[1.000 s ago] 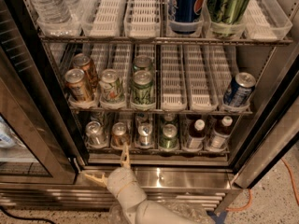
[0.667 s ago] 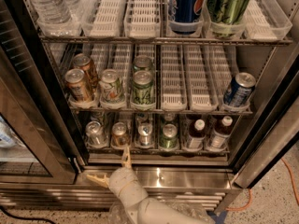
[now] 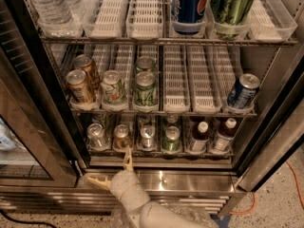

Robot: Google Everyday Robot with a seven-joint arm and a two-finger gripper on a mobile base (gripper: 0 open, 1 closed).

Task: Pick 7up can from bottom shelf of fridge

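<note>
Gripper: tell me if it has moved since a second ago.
No visible move. The gripper still hovers open before the fridge sill, upper fingertip just under the bottom shelf rail.

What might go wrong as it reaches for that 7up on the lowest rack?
The open pincer hangs low before the dim white slotted bottom shelf and may catch its front rail. The pale silver 7up can stands close beside a copper-brown can, which a finger might knock. Another silvery can nearby invites a mix-up.
</note>
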